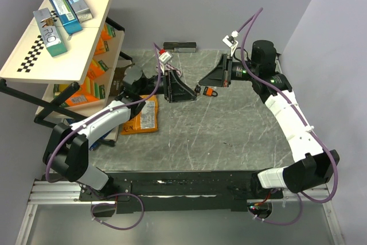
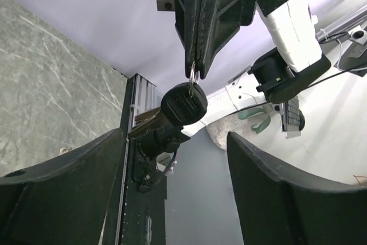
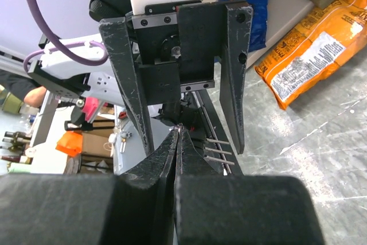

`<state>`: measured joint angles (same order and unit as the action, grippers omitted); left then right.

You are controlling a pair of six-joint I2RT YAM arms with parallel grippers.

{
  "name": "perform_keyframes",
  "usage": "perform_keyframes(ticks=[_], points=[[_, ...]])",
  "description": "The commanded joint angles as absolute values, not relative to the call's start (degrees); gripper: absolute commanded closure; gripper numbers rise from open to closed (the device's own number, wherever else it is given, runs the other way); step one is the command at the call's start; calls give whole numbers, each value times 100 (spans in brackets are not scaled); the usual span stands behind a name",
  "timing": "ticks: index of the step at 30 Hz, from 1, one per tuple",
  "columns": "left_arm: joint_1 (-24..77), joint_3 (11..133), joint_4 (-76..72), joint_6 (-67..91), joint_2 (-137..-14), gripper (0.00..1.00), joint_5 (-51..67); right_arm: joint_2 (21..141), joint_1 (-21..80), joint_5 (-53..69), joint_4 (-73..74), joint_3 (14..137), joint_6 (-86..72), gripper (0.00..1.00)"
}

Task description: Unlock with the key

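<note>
The grey marble-patterned table (image 1: 229,136) carries a cream shelf rack (image 1: 34,55) at its left edge, with an orange snack bag (image 1: 143,116) lying flat beside it. Both arms meet over the far middle. The left gripper (image 3: 192,148) stands wide apart, holding nothing, facing the right gripper (image 2: 194,67), which is pinched tight on the ring of the key (image 2: 183,104), black head dangling between them. A small orange-red padlock (image 1: 211,92) sits just beneath.

The grey-and-teal box (image 1: 50,31) on the top shelf (image 1: 92,27) carries large letters reading roughly "RO", while the white label print on the orange snack bag (image 3: 309,55) is too small to read.
</note>
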<state>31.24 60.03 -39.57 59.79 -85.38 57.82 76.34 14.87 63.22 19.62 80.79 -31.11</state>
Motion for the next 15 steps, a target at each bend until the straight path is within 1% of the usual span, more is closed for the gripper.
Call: perform_keyframes(ticks=[1,3,4,6,9,10,12,15], points=[[3173,6284,-4403,6012,-8560,27,5915,7488,1529,6530,1687,8297,-3155,100],[3173,6267,-4438,6029,-8561,31,5889,7479,1521,6495,1740,8288,-3103,100],[3173,6267,-4447,6029,-8561,36,5889,7479,1521,6486,1766,8288,-3094,100],[3173,6258,-4447,6029,-8569,40,5862,7488,1521,6495,1802,8297,-3068,100],[3173,6249,-4430,6038,-8596,50,5810,7523,1521,6486,1854,8332,-3041,100],[3173,6266,-4360,6029,-8596,57,5783,7541,1521,6469,1889,8341,-3024,100],[3173,6258,-4324,6012,-8604,58,5740,7567,1512,6434,1960,8358,-2971,100],[3173,6214,-4298,5994,-8543,64,5696,7567,1494,6407,1960,8324,-2944,100]])
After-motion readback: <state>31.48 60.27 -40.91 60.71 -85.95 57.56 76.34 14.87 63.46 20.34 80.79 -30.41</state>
